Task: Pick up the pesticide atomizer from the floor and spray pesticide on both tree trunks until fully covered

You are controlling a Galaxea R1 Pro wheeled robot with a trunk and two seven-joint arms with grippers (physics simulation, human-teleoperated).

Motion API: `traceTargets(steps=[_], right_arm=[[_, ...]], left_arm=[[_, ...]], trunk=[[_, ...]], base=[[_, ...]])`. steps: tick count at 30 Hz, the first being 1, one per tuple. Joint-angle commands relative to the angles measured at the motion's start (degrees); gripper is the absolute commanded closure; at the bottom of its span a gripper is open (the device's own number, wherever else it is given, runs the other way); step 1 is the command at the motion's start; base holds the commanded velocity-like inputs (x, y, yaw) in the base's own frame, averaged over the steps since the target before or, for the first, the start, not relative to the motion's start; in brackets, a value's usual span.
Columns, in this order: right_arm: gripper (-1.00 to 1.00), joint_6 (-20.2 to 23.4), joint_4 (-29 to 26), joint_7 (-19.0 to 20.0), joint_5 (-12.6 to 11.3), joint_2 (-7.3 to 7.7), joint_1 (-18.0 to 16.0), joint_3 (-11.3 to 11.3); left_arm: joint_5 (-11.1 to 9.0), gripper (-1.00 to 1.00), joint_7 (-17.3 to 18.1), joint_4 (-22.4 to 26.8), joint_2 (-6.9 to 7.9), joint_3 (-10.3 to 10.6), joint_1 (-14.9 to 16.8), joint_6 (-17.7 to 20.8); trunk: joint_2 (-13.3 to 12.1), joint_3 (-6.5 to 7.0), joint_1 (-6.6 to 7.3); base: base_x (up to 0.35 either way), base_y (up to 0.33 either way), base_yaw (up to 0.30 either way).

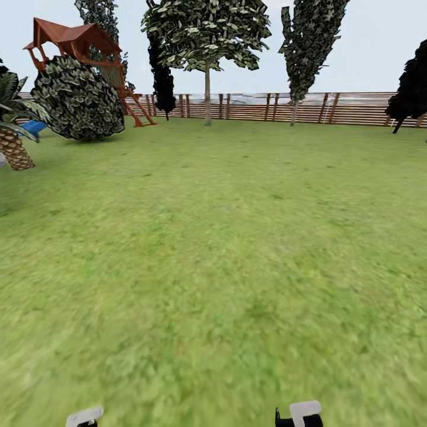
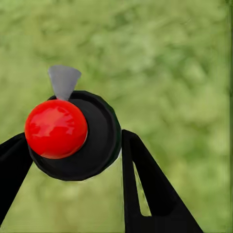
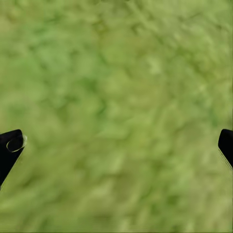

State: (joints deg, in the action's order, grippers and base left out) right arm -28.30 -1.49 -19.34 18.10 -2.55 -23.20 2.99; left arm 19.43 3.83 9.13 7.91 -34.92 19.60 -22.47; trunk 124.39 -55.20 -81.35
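Observation:
The pesticide atomizer (image 2: pixel 92 141), a black bottle with a red top (image 2: pixel 56 128) and a grey nozzle, sits between the two black fingers of my left gripper (image 2: pixel 73 145), which is shut on it above the grass. My right gripper (image 3: pixel 116 145) is open, its fingertips far apart over bare lawn. In the head view, a tree with a straight bare trunk (image 1: pixel 207 101) stands far ahead by the fence. A second tall tree (image 1: pixel 295 110) stands to its right. White parts of my left arm (image 1: pixel 84 416) and right arm (image 1: pixel 303 412) show at the bottom edge.
Open lawn (image 1: pixel 225 249) stretches ahead to the brown slat fence (image 1: pixel 356 108). A wooden playhouse (image 1: pixel 80 41), a round bush (image 1: pixel 77 101) and a scaly palm (image 1: pixel 13 145) stand at the left. Dark cypresses (image 1: pixel 161 77) rise by the fence.

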Motion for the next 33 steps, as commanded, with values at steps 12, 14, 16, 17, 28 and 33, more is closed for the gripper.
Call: traceTargets(steps=[12, 14, 16, 17, 28, 33], right_arm=[[-1.0, 0.0, 0.01, 0.0, 0.0, 0.0, 0.0, 0.0], [-1.0, 0.0, 0.0, 0.0, 0.0, 0.0, 0.0, 0.0], [-1.0, 0.0, 0.01, 0.0, 0.0, 0.0, 0.0, 0.0], [-1.0, 0.0, 0.01, 0.0, 0.0, 0.0, 0.0, 0.0], [-1.0, 0.0, 0.01, 0.0, 0.0, 0.0, 0.0, 0.0], [-1.0, 0.0, 0.0, 0.0, 0.0, 0.0, 0.0, 0.0]], left_arm=[[-0.11, 1.0, -0.02, 0.01, -0.09, 0.03, -0.08, -0.03], [-0.1, 1.0, -0.04, 0.01, -0.09, 0.03, -0.08, -0.03], [-0.16, 1.0, -0.04, 0.01, -0.07, 0.03, -0.08, -0.03], [-0.17, 1.0, -0.05, 0.01, -0.08, 0.03, -0.08, -0.03], [-0.18, 1.0, -0.04, 0.01, -0.09, 0.03, -0.08, 0.05], [-0.18, 1.0, -0.05, 0.0, -0.09, 0.0, -0.08, 0.06]], trunk=[[0.0, 0.0, 0.0], [0.0, 0.0, 0.0], [0.0, 0.0, 0.0], [0.0, 0.0, 0.0], [0.0, 0.0, 0.0], [0.0, 0.0, 0.0]], base=[[0.338, 0.0, 0.0], [0.338, 0.0, 0.0], [0.338, 0.0, 0.0], [0.338, 0.0, 0.0], [0.338, 0.0, 0.0], [0.338, 0.0, 0.0]])
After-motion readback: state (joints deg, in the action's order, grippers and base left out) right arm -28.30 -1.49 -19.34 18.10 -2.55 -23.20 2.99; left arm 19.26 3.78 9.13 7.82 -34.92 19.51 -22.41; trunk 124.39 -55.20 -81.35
